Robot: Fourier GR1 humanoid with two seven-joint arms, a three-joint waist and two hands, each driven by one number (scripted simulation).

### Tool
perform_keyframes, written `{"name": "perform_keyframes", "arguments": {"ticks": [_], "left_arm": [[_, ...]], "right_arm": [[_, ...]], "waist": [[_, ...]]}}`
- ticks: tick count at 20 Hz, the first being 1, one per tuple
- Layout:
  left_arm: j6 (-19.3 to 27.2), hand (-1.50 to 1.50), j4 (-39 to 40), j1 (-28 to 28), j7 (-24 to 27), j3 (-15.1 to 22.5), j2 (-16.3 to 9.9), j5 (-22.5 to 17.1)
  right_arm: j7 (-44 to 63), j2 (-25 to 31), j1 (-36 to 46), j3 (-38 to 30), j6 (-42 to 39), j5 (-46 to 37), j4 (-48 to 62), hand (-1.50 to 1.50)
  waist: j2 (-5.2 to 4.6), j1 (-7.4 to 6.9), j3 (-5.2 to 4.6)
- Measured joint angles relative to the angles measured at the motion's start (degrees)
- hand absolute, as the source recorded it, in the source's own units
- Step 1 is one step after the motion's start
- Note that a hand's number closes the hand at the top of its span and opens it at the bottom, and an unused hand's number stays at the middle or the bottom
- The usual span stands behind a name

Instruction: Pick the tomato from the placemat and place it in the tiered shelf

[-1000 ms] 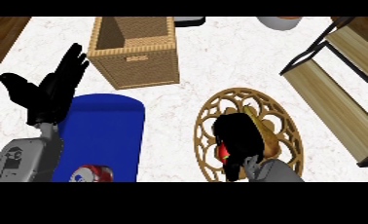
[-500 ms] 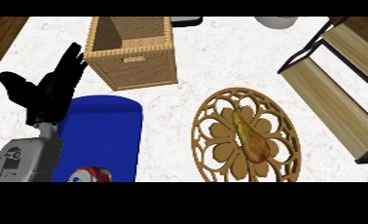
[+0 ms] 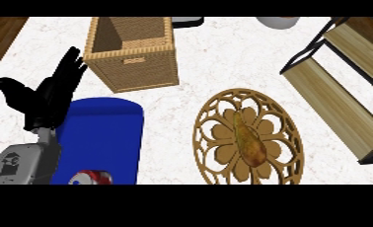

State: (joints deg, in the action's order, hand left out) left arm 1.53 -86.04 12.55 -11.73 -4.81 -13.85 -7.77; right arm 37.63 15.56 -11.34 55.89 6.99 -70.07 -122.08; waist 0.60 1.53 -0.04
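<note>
no tomato showed anywhere in the head view, so where it was could not be told. the round woven placemat (image 3: 280,117) at near centre carried only a brownish, pear-shaped thing (image 3: 247,141) lying along its middle. the right hand was out of view, and whether it was clamped on anything could not be said. the left hand (image 3: 55,95) rested at the left edge with its fingers straight, apart and pointing far, holding nothing.

judging from the task, the step in hand was most likely the carry to the tiered shelf (image 3: 328,103) at the right. to do it well, the robot would have to come in from the left, over the shelf's long near-left edge, and lower the tomato onto the middle of a wooden tier - a round thing set near a plank's edge could roll off.

bare counter (image 3: 226,60) lay between the placemat and the shelf, giving room for that move. the wicker basket (image 3: 134,56) stood far left, well apart from the shelf. the blue mat (image 3: 102,132), with a red and white thing (image 3: 91,176) at its near end, lay just beside the left hand - away from any path to the shelf. the shelf's dark frame (image 3: 310,43) rose at its far end, so that end was one to avoid.
</note>
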Motion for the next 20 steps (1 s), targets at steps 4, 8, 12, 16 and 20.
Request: {"name": "perform_keyframes", "arguments": {"ticks": [4, 8, 12, 16, 20], "left_arm": [[0.02, 0.0, -0.02, 0.53, -0.54, -0.25, -0.31, 0.02], [0.09, 0.0, -0.74, 0.33, -1.02, 0.08, 0.1, 0.01], [-0.41, 0.0, -0.7, 0.85, -1.11, -0.11, -0.25, -0.17], [-0.26, 0.0, -0.98, 0.87, -1.14, 0.02, 0.0, -0.04], [-0.05, 0.0, -0.52, 1.68, -1.38, 0.02, 0.23, 0.02]], "right_arm": [[3.16, -1.06, -0.53, -2.13, -1.53, 0.46, -11.52, 1.5], [7.23, -3.12, 1.63, -4.87, -6.02, -0.56, -15.72, 1.5], [10.34, -4.11, 5.54, -10.94, -10.88, -1.39, -16.68, 1.5], [12.61, -5.34, 9.46, -17.73, -15.59, -1.85, -17.06, 1.5], [13.52, -6.42, 13.36, -25.55, -19.93, -1.89, -16.94, 1.5]], "waist": [[-0.12, 0.03, -0.02], [-0.23, -0.47, -0.07], [-0.4, -0.7, -0.08], [-0.51, -0.84, -0.06], [-0.65, -0.73, -0.01]]}}
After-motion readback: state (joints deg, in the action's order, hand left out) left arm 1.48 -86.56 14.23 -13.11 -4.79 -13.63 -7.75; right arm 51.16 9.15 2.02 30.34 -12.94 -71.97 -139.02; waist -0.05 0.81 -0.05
